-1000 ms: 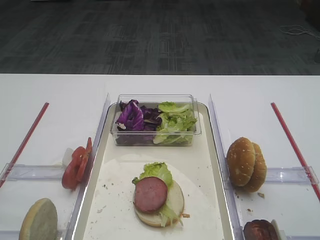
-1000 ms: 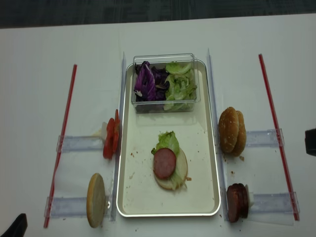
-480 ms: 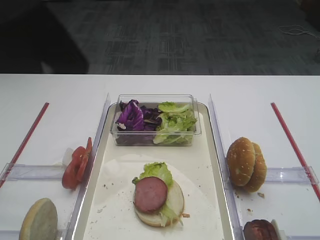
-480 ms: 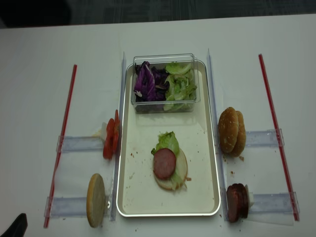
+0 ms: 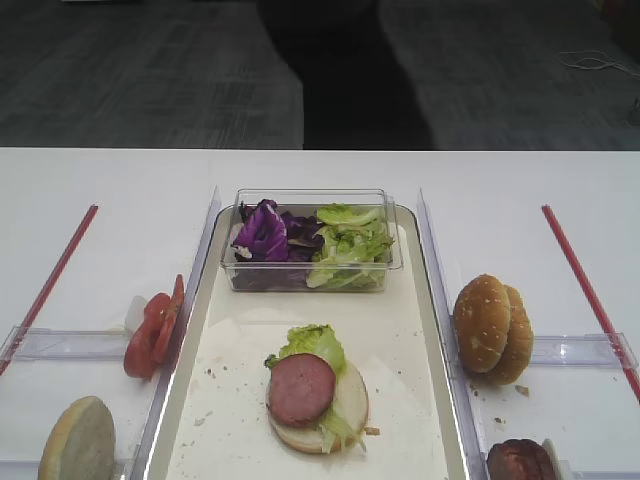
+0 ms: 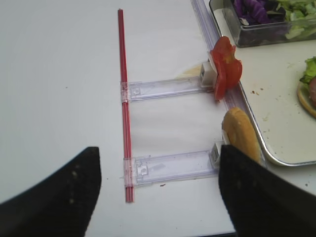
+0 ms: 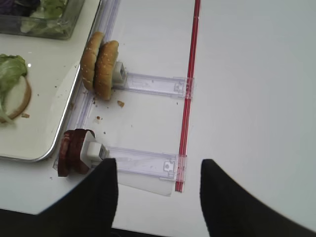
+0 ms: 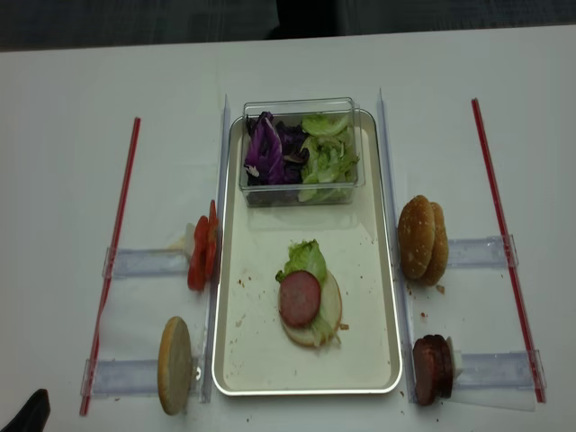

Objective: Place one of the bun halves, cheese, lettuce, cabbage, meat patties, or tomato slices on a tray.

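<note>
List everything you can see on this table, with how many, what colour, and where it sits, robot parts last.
tray: one, silver with white liner, centre of table
clear tub: one, at the tray's far end, holding purple cabbage and green lettuce
stack on tray: pale bun half, lettuce, one reddish patty on top
sesame buns: two, golden-brown, on edge, right of tray
meat patties: dark brown, on edge, right near corner
tomato slices: red, on edge, left of tray
pale bun: one, on edge, left near corner
red strips: two, far left and right
left gripper: open, empty
right gripper: open, empty
</note>
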`<move>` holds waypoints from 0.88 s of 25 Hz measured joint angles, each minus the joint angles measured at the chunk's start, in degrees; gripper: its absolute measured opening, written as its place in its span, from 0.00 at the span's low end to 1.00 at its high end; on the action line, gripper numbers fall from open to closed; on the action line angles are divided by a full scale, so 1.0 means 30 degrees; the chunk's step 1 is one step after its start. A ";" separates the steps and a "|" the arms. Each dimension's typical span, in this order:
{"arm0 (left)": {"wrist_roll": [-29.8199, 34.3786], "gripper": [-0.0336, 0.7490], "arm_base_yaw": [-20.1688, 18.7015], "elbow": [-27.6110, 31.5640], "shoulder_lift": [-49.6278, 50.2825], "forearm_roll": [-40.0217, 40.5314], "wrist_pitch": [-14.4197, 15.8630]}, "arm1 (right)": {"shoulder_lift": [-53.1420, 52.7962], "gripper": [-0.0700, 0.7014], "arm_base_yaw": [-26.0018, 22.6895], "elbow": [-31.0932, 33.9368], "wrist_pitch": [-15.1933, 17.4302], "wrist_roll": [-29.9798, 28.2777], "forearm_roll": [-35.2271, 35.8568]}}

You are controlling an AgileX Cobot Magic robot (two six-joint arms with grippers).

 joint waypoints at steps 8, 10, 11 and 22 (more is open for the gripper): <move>0.0000 0.68 0.0000 0.0000 0.0000 0.0000 0.0000 | -0.2872 0.60 0.0000 0.0000 0.0188 -0.0803 0.0000; 0.0000 0.68 0.0000 0.0000 0.0000 0.0000 0.0000 | -0.3225 0.60 0.0000 0.0000 0.0226 -0.0803 0.0000; 0.0000 0.68 0.0000 0.0000 0.0000 0.0000 0.0000 | -0.3295 0.60 0.0000 0.0000 0.0229 -0.0803 0.0000; 0.0000 0.68 0.0000 0.0000 0.0000 0.0000 0.0000 | -0.3330 0.60 0.0000 0.2241 -0.0700 -0.0845 0.1658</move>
